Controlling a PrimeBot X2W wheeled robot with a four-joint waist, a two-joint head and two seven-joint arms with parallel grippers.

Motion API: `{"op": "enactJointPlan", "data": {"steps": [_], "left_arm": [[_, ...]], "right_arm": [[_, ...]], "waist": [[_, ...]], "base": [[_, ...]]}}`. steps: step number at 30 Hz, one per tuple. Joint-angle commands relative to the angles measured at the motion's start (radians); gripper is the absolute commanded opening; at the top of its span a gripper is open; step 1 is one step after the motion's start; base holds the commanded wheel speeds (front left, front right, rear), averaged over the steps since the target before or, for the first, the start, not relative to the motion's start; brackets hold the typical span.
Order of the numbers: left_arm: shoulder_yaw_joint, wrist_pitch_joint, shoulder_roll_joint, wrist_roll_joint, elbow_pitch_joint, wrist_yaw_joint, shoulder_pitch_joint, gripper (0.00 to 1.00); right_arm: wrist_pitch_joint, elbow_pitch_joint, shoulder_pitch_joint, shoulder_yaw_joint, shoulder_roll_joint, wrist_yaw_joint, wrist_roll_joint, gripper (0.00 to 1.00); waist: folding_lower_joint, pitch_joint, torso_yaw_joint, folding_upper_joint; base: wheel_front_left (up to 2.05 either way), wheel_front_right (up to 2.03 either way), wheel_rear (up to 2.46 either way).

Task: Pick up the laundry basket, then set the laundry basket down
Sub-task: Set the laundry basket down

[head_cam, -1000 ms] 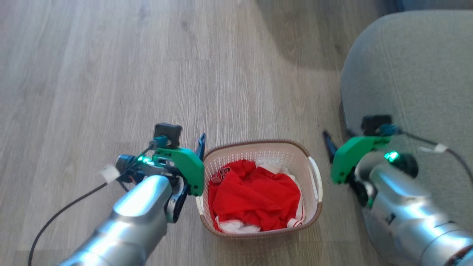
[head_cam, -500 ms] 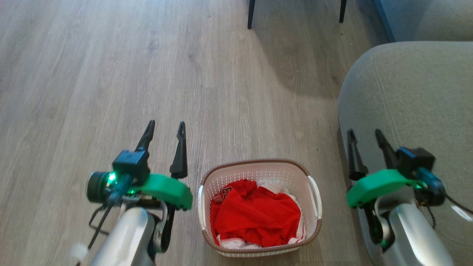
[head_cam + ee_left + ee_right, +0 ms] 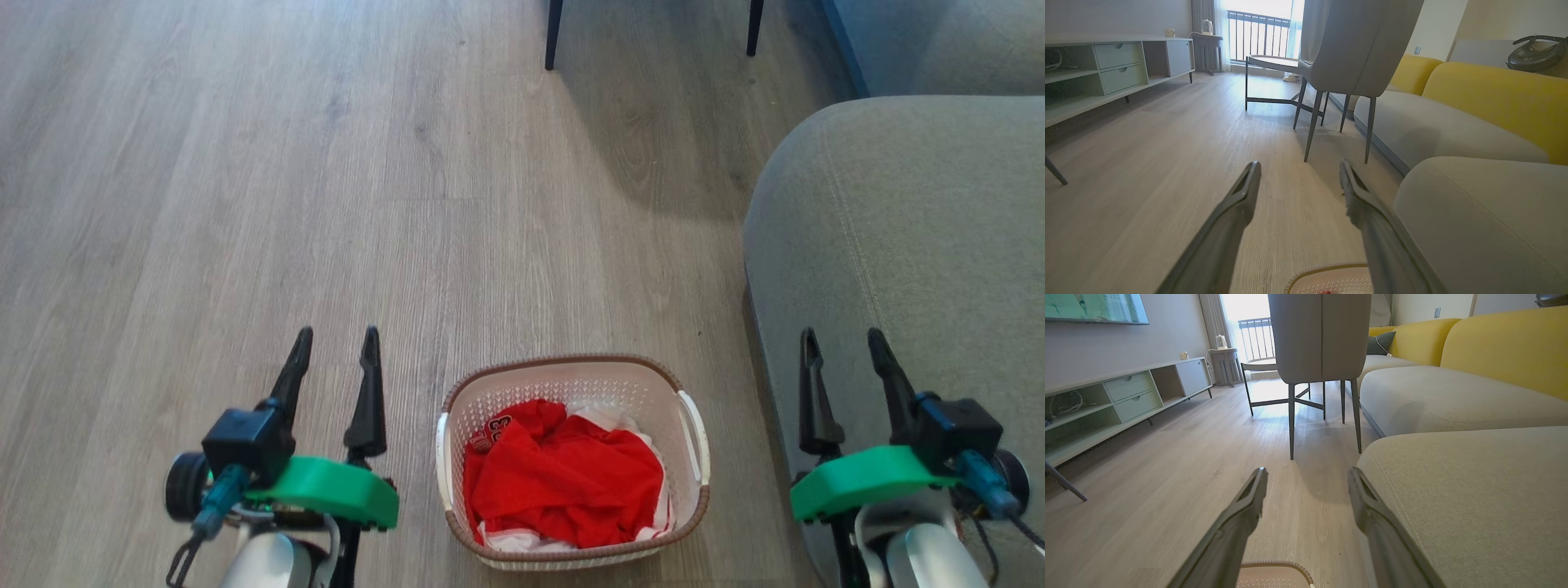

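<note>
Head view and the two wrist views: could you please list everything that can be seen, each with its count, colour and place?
laundry basket: one, white with a brown rim, on the floor between the two grippers
clothes: a heap, red and white, inside the basket
floor: one, grey-brown wood planks, under everything
sofa: one, grey seats with yellow backs, on the robot's right
chair: one, grey with dark thin legs, ahead beyond the basket
cabinet: one, pale green, low, along the far left wall
left gripper: one, dark fingers, open, left of the basket
right gripper: one, dark fingers, open, right of the basket at the sofa's edge
</note>
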Motion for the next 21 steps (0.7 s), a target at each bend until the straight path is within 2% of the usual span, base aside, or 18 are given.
{"op": "enactJointPlan", "data": {"steps": [1,21], "left_arm": [[0.032,-0.008,-0.003,-0.003,-0.038,-0.002,-0.030,1.00],[0.040,-0.008,-0.003,0.000,-0.044,-0.019,-0.026,1.00]], "right_arm": [[-0.012,-0.036,-0.025,0.018,-0.001,0.007,-0.009,1.00],[-0.012,-0.025,-0.028,0.009,-0.001,0.007,0.005,1.00]], "waist": [[0.0001,0.001,0.000,-0.0001],[0.0001,0.011,-0.005,-0.0001]], "base": [[0.00,0.00,0.00],[0.00,0.00,0.00]]}}
